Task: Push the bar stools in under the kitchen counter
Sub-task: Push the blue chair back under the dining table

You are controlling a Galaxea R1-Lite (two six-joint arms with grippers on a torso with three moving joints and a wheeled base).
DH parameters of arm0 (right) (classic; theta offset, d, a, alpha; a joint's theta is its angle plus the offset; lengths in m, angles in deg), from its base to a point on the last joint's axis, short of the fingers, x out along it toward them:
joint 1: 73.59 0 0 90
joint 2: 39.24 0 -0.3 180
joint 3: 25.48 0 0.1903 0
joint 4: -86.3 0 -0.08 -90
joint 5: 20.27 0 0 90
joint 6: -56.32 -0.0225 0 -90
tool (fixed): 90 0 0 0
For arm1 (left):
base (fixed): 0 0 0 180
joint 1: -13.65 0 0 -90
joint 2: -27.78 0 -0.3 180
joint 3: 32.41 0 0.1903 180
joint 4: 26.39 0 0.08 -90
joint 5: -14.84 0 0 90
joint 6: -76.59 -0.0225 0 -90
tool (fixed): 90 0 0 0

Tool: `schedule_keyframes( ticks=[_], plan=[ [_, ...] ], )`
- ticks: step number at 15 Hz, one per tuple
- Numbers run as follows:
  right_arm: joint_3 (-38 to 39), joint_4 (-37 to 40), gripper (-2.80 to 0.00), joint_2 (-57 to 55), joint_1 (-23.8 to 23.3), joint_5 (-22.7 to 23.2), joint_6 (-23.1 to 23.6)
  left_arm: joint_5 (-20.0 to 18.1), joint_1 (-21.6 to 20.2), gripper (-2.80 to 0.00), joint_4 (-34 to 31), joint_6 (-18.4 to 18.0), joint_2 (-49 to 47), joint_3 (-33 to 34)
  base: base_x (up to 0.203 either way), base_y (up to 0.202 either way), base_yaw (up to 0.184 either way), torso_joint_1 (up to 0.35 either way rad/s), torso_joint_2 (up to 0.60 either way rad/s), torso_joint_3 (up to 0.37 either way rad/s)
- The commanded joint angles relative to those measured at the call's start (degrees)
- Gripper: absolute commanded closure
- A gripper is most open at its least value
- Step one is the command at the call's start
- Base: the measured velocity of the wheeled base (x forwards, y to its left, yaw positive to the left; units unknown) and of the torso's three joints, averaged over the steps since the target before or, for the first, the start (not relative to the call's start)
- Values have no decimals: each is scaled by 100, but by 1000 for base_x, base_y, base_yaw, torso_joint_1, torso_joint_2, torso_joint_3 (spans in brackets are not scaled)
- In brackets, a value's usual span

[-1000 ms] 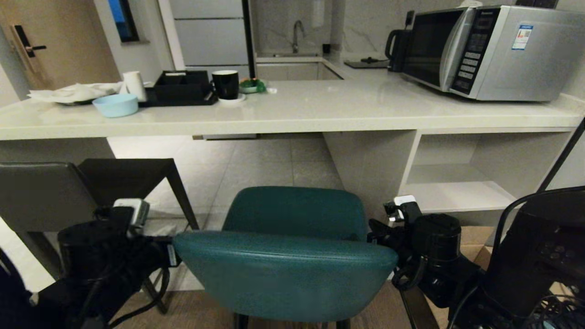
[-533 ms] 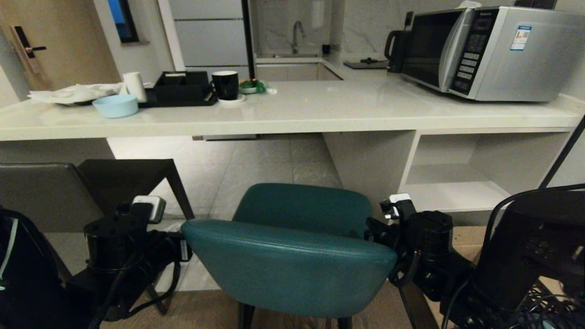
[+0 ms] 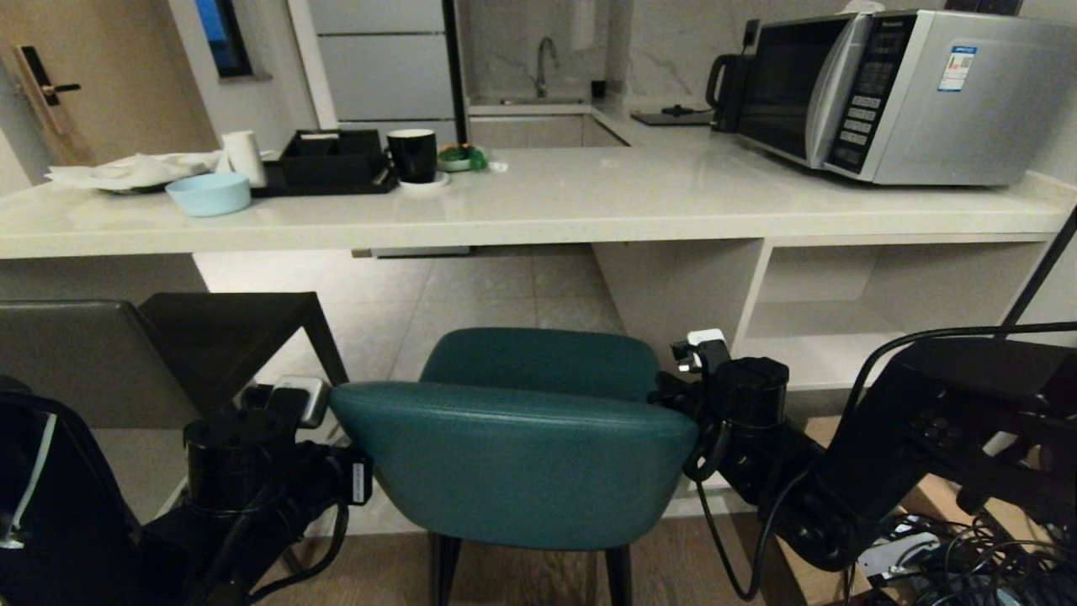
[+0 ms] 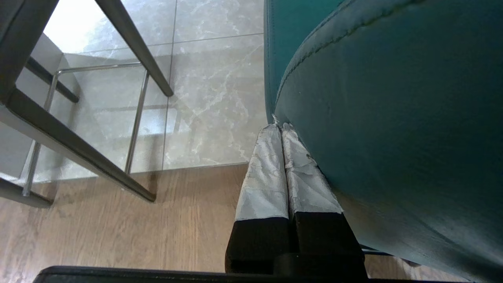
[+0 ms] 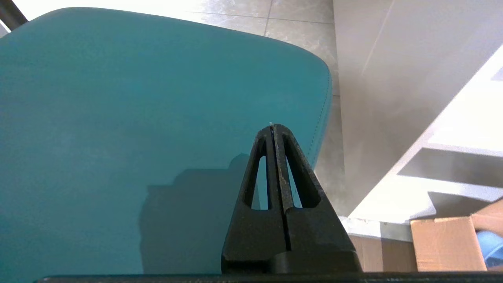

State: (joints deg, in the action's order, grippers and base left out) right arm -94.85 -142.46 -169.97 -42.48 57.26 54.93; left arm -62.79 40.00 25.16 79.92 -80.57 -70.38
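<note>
The rounded teal bar stool (image 3: 522,454) stands in front of the kitchen counter (image 3: 589,202), its seat short of the slab's edge. My left gripper (image 4: 279,126) is shut, its taped fingers (image 4: 267,173) lying against the left end of the teal backrest (image 4: 393,118). My right gripper (image 5: 272,126) is also shut and empty, its tips over the teal seat, past the right end of the backrest. In the head view the left arm (image 3: 244,454) and right arm (image 3: 745,400) flank the backrest. The dark grey bar stool (image 3: 76,362) stands to the left.
A microwave (image 3: 892,93), a black mug (image 3: 416,155), a black tray (image 3: 332,164) and a blue bowl (image 3: 209,193) sit on the counter. The white panel leg (image 3: 673,303) and open shelving (image 3: 841,337) are right of the teal stool. A cardboard box (image 5: 448,243) and cables (image 3: 968,555) lie at the right.
The teal stool has slid forward toward the counter, with both arms stretching forward alongside its backrest. The grey stool has stayed put.
</note>
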Motion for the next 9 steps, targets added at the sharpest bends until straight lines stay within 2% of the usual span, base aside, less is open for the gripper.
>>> schedule_keyframes(
  ticks=[1,4,9],
  plan=[
    [-161,1,0,-245,-15,39,28,-9,20,0,129,-8,32,-17,0,0,0,0,0,0],
    [-330,99,0,-275,-117,59,109,-5,-182,0,129,1,-56,-188,0,0,0,0,0,0],
    [-486,105,0,-286,-299,93,121,8,-113,0,325,8,-149,-457,0,0,0,0,0,0]
  ],
)
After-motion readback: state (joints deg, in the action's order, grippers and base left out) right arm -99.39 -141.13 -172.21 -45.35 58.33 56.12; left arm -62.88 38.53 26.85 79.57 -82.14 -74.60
